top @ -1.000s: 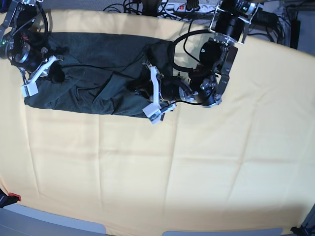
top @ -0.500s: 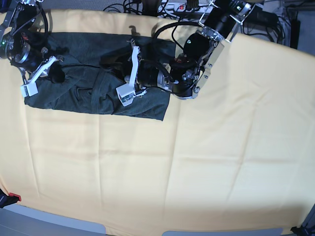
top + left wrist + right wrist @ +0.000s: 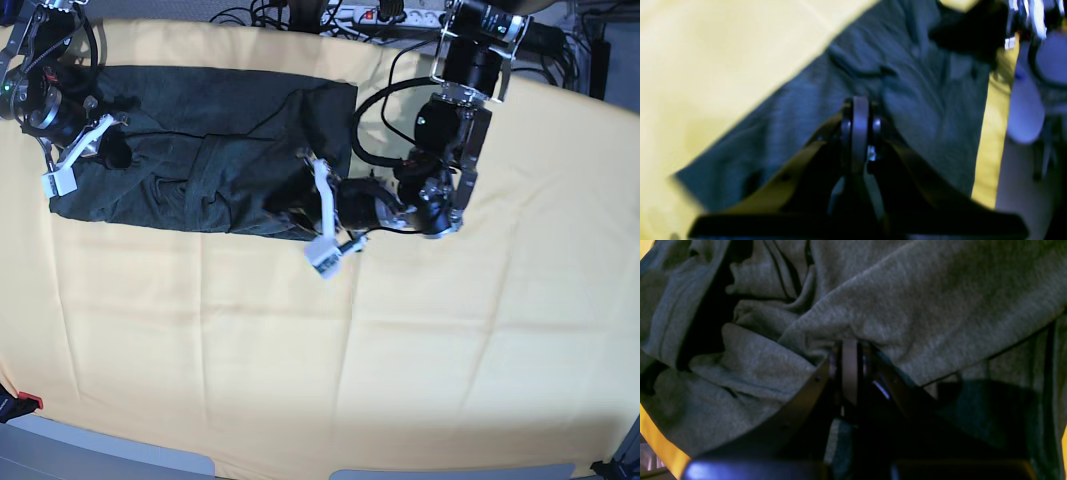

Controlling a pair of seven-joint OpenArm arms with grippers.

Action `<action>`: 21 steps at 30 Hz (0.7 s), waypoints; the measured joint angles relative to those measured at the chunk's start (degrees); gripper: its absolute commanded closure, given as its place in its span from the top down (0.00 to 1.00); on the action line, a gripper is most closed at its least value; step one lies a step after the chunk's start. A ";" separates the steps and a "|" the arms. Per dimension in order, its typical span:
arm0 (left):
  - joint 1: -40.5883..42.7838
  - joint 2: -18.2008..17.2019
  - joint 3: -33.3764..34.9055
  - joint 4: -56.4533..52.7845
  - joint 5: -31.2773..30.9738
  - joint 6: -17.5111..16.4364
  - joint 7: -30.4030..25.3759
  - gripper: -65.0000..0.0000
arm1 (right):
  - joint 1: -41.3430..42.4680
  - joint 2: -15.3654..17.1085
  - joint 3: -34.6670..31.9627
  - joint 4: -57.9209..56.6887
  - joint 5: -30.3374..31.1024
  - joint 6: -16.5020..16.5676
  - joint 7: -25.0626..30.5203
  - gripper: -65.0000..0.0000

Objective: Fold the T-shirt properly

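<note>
The dark charcoal T-shirt (image 3: 200,130) lies crumpled across the far left of the yellow cloth (image 3: 400,350). My right gripper (image 3: 112,152) sits on the shirt's left end. In the right wrist view its fingers (image 3: 849,366) are shut together, pinching a fold of the shirt (image 3: 940,300). My left gripper (image 3: 285,205) is at the shirt's lower right part. In the blurred left wrist view its fingers (image 3: 858,126) are closed together, with the shirt lying below them.
Cables and a power strip (image 3: 380,15) run along the back edge. The table's front edge (image 3: 100,455) is at the bottom, with a small red item (image 3: 25,402) at its left. The other arm (image 3: 1030,83) shows at the right of the left wrist view.
My left gripper swung left over the shirt, then came back right and toward the front; the shirt's right end still lies spread out. The right gripper has not moved.
</note>
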 measured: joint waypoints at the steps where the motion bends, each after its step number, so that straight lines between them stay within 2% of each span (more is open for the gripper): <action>1: -0.07 -0.24 1.79 0.00 1.20 0.02 -0.11 0.00 | 0.00 0.00 0.00 0.00 0.00 0.00 0.00 0.07; 5: -0.11 -0.46 7.82 0.00 3.63 0.00 2.29 0.00 | -0.02 0.00 0.00 0.00 0.00 0.00 0.00 0.07; 13: -0.13 -0.46 15.61 0.00 3.23 -0.02 3.26 0.00 | -0.02 0.00 0.00 0.00 0.00 0.00 -0.02 0.07; 17: -0.13 0.07 16.92 0.00 1.95 -2.49 3.04 0.00 | 0.00 0.00 0.00 0.00 0.02 0.00 -0.02 0.07; 19: -0.13 0.55 16.92 0.00 0.11 -4.39 1.27 0.00 | 0.00 0.00 0.00 0.00 0.02 0.00 -0.02 0.07; 21: -0.17 0.98 16.92 0.00 -0.68 -4.37 -0.85 0.00 | 0.00 0.00 0.00 0.00 0.00 0.00 0.00 0.07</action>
